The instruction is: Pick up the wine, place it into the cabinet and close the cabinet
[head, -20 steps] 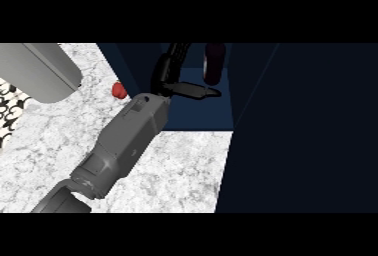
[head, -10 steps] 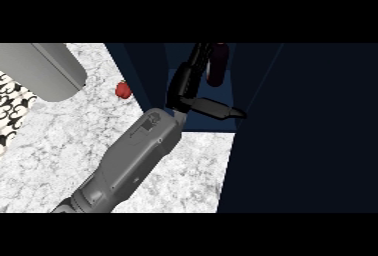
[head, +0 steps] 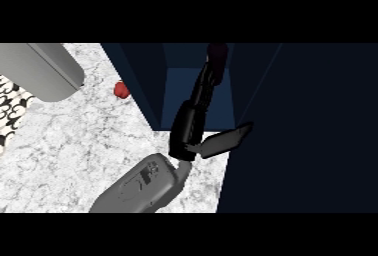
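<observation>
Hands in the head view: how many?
1. One hand on a grey forearm draws back out of the open cabinet, away from the dark wine bottle. Which arm it is isn't clear; the other hand is out of view.

Your wine bottle (head: 215, 57), dark with a reddish-purple tint, shows inside the open cabinet (head: 193, 85) near the top of the view. The cabinet is dark navy with a bluish interior floor, and it stands on the marble counter (head: 88, 140).
</observation>
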Tool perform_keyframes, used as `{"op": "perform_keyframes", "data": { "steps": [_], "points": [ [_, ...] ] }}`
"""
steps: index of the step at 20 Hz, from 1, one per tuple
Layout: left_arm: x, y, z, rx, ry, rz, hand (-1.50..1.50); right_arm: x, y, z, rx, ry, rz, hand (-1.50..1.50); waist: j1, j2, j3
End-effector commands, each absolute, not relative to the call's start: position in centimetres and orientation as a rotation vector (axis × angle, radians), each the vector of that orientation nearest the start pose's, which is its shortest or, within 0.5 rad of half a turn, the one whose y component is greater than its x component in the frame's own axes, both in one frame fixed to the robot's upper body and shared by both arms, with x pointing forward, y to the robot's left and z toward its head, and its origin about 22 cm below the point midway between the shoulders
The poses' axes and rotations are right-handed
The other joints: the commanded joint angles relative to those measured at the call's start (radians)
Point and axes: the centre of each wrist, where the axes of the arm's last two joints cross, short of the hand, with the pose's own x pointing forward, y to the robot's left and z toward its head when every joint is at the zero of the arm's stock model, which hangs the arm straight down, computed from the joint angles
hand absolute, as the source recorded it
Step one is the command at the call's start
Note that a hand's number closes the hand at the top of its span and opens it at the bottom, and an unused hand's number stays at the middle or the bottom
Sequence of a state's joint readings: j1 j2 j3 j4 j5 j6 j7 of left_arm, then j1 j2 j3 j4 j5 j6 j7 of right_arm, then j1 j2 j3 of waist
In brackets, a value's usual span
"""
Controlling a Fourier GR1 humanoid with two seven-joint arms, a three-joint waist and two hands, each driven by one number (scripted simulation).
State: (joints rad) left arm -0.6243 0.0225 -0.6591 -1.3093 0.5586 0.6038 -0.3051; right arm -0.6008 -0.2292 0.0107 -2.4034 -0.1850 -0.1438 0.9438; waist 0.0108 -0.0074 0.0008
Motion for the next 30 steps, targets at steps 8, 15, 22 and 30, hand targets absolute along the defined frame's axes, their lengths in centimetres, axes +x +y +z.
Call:
{"op": "perform_keyframes", "data": {
  "steps": [8,15,22,30],
  "points": [
    [17.8,3.9,6.9,-0.501,-1.827,0.159,1.50,15.4,-20.0,29.1,0.199,-1.991,0.270,-1.50,-0.004,0.000,-0.001],
    [14.8,8.6,8.3,-0.612,-1.809,0.068,1.50,16.4,-19.7,30.1,0.186,-1.967,0.300,-1.50,-0.006,0.002,-0.002],
    [13.4,14.6,6.9,-0.642,-1.815,0.018,1.50,15.0,-17.4,28.0,0.326,-1.956,0.577,1.50,0.003,0.004,-0.003],
    [13.7,21.4,8.9,-0.626,-1.871,0.027,1.50,14.9,-13.5,27.7,0.627,-1.800,0.663,1.50,0.015,0.003,-0.004]
  ]
}}
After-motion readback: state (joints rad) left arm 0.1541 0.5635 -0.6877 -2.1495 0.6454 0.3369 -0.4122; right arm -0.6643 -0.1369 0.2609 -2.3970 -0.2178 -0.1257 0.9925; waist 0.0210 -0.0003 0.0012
